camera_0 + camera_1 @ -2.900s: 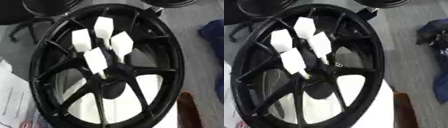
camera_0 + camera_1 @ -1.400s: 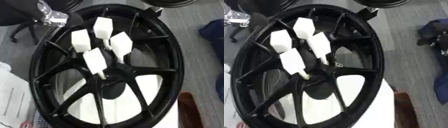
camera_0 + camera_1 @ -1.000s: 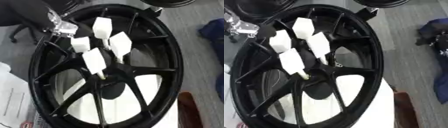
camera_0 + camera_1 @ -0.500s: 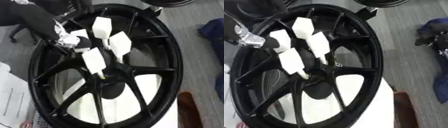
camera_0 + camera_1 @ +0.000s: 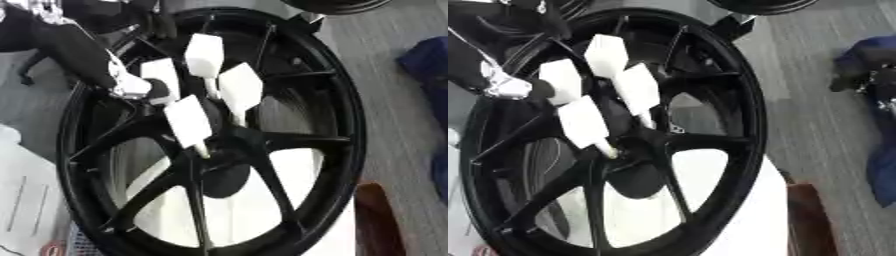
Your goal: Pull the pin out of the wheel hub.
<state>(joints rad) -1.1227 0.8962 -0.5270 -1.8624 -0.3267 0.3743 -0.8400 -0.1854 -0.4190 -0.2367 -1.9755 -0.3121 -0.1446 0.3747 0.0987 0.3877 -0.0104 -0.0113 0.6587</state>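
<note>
A black spoked wheel [image 5: 350, 125] lies flat and fills most of both eye views. Four white block-headed pins stand in its hub: a left one [image 5: 162, 77], a top one [image 5: 204, 55], a right one [image 5: 240, 90] and a lower one [image 5: 188, 122]. My left hand [image 5: 129, 86], black with a silver part, reaches in from the upper left. Its dark tip lies against the left pin's side. It is not gripping that pin. My right hand shows at the right edge of the right eye view.
The wheel rests on a white surface [image 5: 737, 220]. White paper [image 5: 26, 200] lies at the lower left and a brown object [image 5: 376, 220] at the lower right. A blue cloth [image 5: 877, 60] lies on the grey floor to the right. Another black wheel [image 5: 341, 4] shows at the top.
My left arm has come in from the upper left and moved down and right across the rim until the hand reached the left pin. The pins and wheel have not moved.
</note>
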